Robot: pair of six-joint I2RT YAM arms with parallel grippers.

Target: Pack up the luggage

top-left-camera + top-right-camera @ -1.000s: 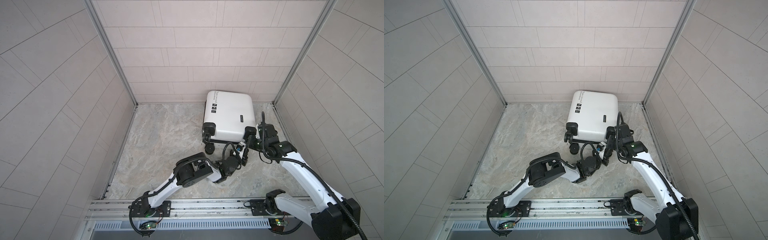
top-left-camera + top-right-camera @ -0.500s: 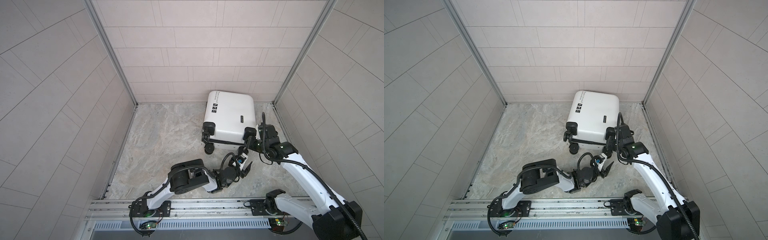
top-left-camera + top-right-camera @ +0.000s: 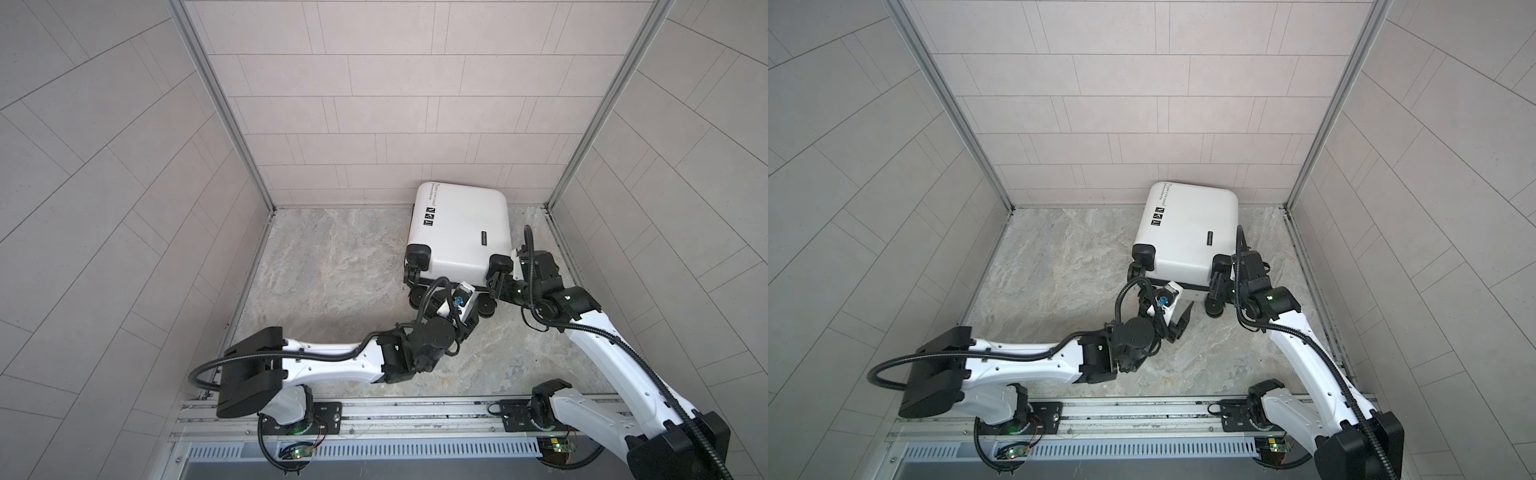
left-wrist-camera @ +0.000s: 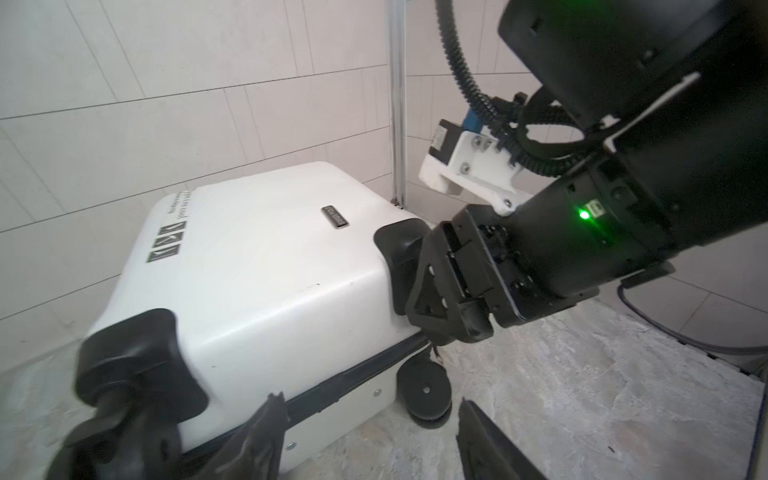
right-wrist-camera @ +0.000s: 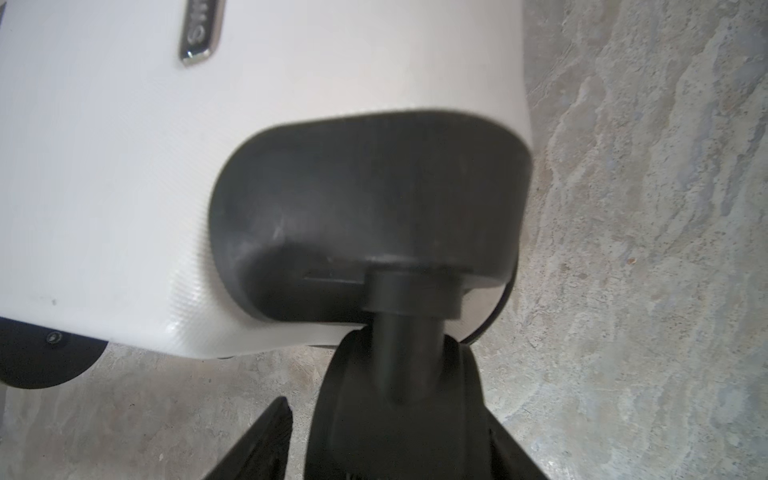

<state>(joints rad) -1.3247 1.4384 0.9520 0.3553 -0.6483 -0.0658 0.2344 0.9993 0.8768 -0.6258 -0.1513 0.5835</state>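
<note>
The luggage (image 3: 457,232) (image 3: 1187,237) lies flat and closed near the back wall, a white shell with black corner caps and wheels. My left gripper (image 3: 453,316) (image 4: 374,419) hangs open just in front of its near edge, with nothing between its fingers; the black zipper band (image 4: 353,378) and a lower wheel (image 4: 424,390) are straight ahead. My right gripper (image 3: 496,284) (image 5: 386,449) is at the near right corner, open, with the upper wheel (image 5: 395,415) between its jaws. One finger (image 5: 257,440) stands apart from that wheel.
Tiled walls close in the marble-patterned floor (image 3: 332,270) on three sides. The luggage sits close to the back wall (image 3: 374,124) and near the right corner post (image 3: 557,199). The arms' mounting rail (image 3: 415,415) runs along the front.
My left gripper went from shut to open and drew back a little from the luggage's edge, its arm rising higher. My right gripper's jaws widened around the wheel.
</note>
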